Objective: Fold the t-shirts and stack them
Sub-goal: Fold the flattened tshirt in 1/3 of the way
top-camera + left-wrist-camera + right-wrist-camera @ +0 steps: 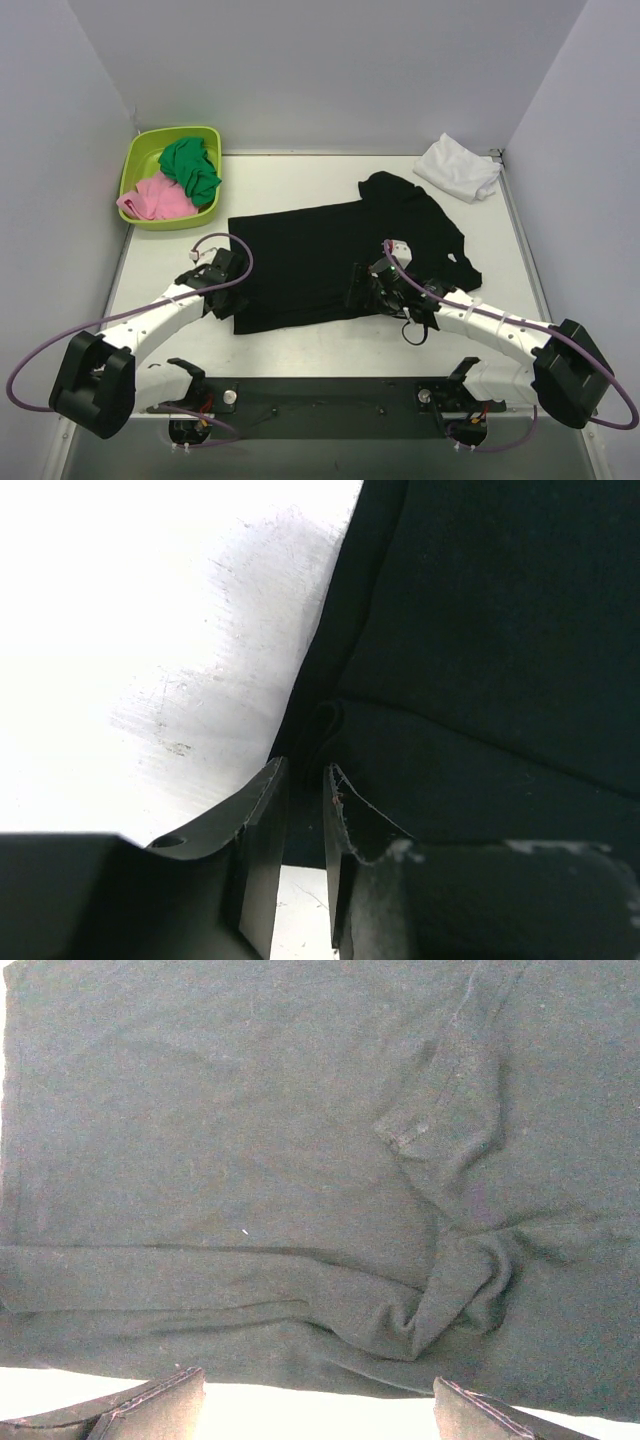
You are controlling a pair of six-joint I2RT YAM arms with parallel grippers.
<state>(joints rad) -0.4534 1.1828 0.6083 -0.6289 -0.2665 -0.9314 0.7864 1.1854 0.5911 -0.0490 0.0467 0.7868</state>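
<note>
The black t-shirt (pixel 330 260) lies spread flat across the middle of the table, its sleeve and collar end toward the right. My left gripper (pixel 228 292) sits at the shirt's near left corner. In the left wrist view its jaws (pixel 305 770) stand nearly together with the shirt's (pixel 480 630) folded edge between the tips. My right gripper (pixel 366 288) hovers over the shirt's near edge. In the right wrist view it (pixel 320 1392) is wide open above wrinkled black cloth (pixel 250 1160), holding nothing. The white t-shirt (pixel 458 167) lies crumpled at the far right corner.
A lime-green tub (pixel 138 165) at the far left holds a green cloth (pixel 190 165) and a pink cloth (pixel 155 198). Grey walls close in the table on three sides. Bare white tabletop (pixel 150 630) shows left of the black shirt.
</note>
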